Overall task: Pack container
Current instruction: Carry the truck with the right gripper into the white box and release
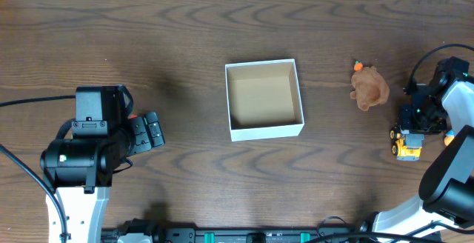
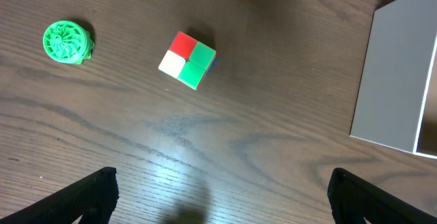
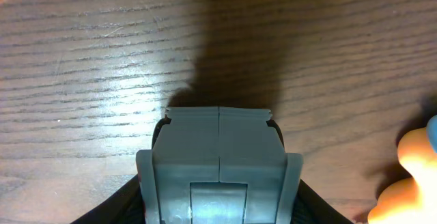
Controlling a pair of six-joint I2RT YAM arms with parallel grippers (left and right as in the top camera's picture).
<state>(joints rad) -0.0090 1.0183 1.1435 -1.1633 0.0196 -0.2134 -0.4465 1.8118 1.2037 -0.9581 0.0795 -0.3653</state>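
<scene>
Container: centre of the overhead frame, on the table, open top up.
Left gripper: fingers wide apart, lower left overhead.
Right gripper: fingers closed on the toy truck, right edge overhead.
Toys: coloured cube, green disc; brown plush right of container.

Robot lab: wood-grain table, cabled arms.
</scene>
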